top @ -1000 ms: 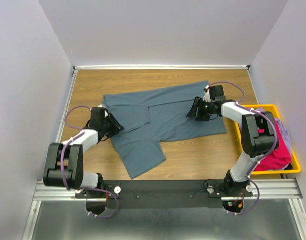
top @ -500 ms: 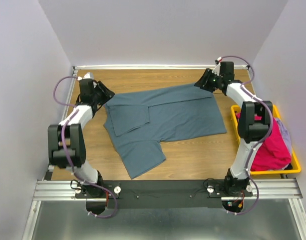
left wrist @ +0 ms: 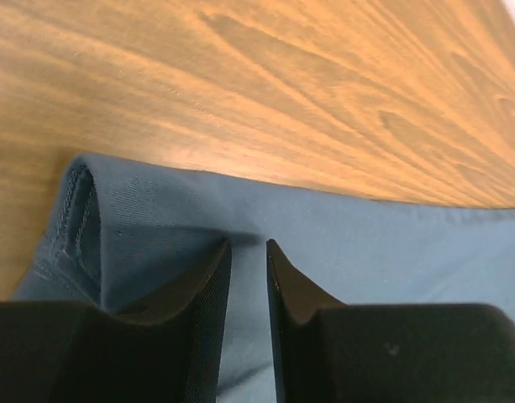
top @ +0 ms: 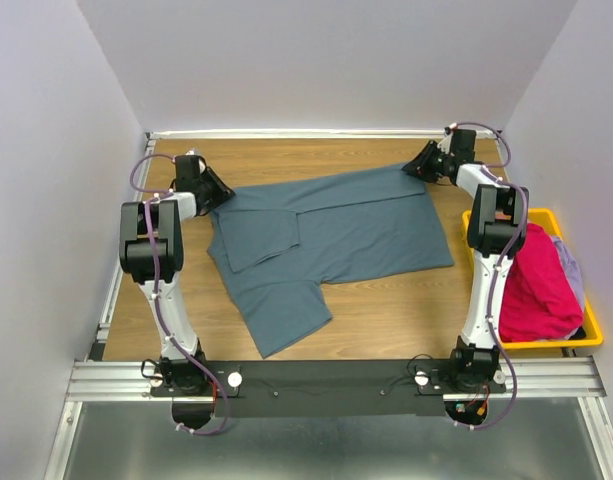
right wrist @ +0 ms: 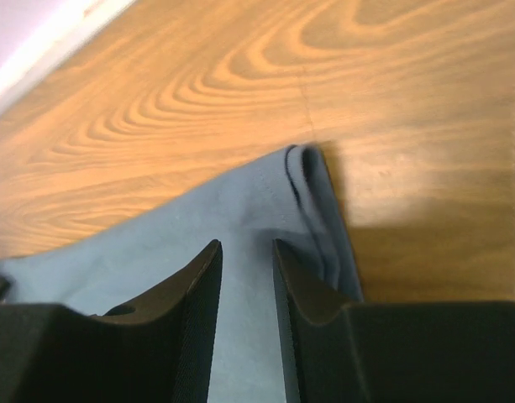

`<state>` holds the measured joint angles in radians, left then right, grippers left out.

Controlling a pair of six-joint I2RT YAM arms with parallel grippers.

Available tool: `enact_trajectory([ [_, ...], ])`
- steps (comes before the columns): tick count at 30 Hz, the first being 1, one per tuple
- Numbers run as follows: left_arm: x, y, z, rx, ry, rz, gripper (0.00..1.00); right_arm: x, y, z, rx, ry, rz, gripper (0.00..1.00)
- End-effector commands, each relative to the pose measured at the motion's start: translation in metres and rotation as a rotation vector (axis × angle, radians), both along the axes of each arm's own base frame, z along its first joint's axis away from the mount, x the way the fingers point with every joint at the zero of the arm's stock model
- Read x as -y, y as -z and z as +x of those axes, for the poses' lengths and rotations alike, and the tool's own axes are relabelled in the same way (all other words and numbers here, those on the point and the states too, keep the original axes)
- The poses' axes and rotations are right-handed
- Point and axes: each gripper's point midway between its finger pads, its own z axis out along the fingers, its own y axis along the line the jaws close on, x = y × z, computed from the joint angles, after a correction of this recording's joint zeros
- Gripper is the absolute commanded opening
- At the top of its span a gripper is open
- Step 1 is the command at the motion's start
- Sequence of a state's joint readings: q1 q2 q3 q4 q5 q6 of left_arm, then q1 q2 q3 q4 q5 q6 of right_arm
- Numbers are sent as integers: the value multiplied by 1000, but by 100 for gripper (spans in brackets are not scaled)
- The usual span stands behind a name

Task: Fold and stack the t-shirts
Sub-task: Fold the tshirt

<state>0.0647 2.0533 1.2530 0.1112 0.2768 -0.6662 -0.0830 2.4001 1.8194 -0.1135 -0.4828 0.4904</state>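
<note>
**Two arms, one spread shirt, one bin**

One slate blue-grey t-shirt [top: 336,235] lies spread flat on the table [top: 386,310], with a flap folded over its left part. One magenta-pink t-shirt [top: 536,290] is heaped in the single yellow bin [top: 551,345] at the table's right edge. One pale grey-blue cloth [top: 569,265] shows behind it.

Bare wood lies open on the near side and to the left of the spread shirt. Only a narrow strip separates its far edge from the back wall. The bin stands apart from the shirt.

The left fingers [left wrist: 211,277] rest on the shirt's far left corner, just beside the hem. The right fingers [right wrist: 202,269] rest on the far right corner, beside its rolled hem. Both pairs stand narrow with cloth in the gap, but I cannot tell whether they pinch it.
</note>
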Motion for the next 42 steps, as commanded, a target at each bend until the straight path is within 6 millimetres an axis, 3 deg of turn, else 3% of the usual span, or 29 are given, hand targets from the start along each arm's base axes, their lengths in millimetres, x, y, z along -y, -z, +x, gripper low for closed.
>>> enact_trajectory([
  [1, -20, 2, 12, 4, -43, 26, 32, 19, 27, 6, -53, 74, 47, 38],
  [5, -29, 13, 19, -36, -57, 26, 32, 48, 49, -1, -124, 194, 60, 38],
  [7, -33, 23, 20, -67, -60, 26, 32, 53, 53, -2, -140, 222, 65, 38],
  [11, -37, 16, 46, -46, -33, 37, 32, 54, 51, 5, -125, 214, 76, 41],
  [12, -36, 25, 49, -61, -24, 36, 32, 53, 50, 6, -122, 210, 81, 42],
  [13, -37, 18, 58, -48, -14, 47, 32, 51, 47, 8, -115, 200, 90, 43],
  [15, -40, 23, 64, -52, -9, 61, 32, 49, 41, 10, -103, 186, 97, 46],
  [19, -46, 1, 80, 3, 0, 90, 36, 49, 15, 11, -43, 144, 65, 51],
  [20, -46, -7, 82, 20, 7, 101, 38, 50, -7, 14, -4, 136, 55, 54],
  [23, -51, -46, 87, 99, -2, 135, 49, 51, -32, 12, 45, 111, 16, 59],
  [24, -51, -72, 87, 143, 2, 152, 53, 50, -52, 9, 72, 102, 4, 61],
  [25, -51, -79, 83, 151, 2, 159, 54, 52, -61, 7, 90, 91, -23, 61],
  [26, -54, -98, 73, 168, -18, 186, 55, 49, -73, -2, 98, 83, -63, 63],
  [27, -54, -119, 72, 205, -21, 190, 56, 48, -66, -6, 79, 83, -62, 64],
  [28, -55, -111, 58, 168, -41, 210, 57, 47, -80, -16, 85, 83, -115, 65],
  [29, -58, -116, 47, 157, -65, 223, 57, 44, -85, -24, 81, 81, -143, 65],
  [30, -56, -137, 33, 171, -84, 240, 58, 42, -75, -38, 37, 79, -167, 66],
  [31, -55, -114, 7, 71, -99, 240, 69, 43, -88, -52, 27, 92, -220, 66],
  [32, -57, -108, -9, 37, -123, 259, 70, 34, -89, -63, 11, 81, -244, 66],
  [33, -52, -124, -26, 56, -123, 258, 70, 29, -85, -76, -14, 78, -267, 66],
  [34, -48, -121, -41, 39, -116, 258, 70, 33, -67, -98, -82, 94, -324, 66],
  [35, -45, -96, -67, -26, -105, 270, 70, 21, -77, -112, -77, 82, -354, 66],
  [36, -42, -107, -82, -5, -102, 284, 70, 19, -77, -124, -91, 83, -377, 66],
  [37, -30, -85, -108, -74, -62, 291, 70, 14, -56, -149, -158, 61, -408, 66],
  [38, -31, -93, -121, -62, -73, 326, 70, 3, -66, -161, -143, 48, -419, 66],
  [39, -28, -90, -133, -76, -67, 331, 70, 1, -64, -173, -162, 48, -432, 66],
  [40, -13, -83, -147, -101, -26, 332, 71, 2, -57, -189, -207, 57, -450, 66],
  [41, -10, -67, -165, -144, -17, 335, 71, -3, -54, -210, -223, 41, -451, 66],
  [42, -5, -70, -175, -138, -14, 322, 71, 2, -50, -221, -242, 58, -473, 66],
])
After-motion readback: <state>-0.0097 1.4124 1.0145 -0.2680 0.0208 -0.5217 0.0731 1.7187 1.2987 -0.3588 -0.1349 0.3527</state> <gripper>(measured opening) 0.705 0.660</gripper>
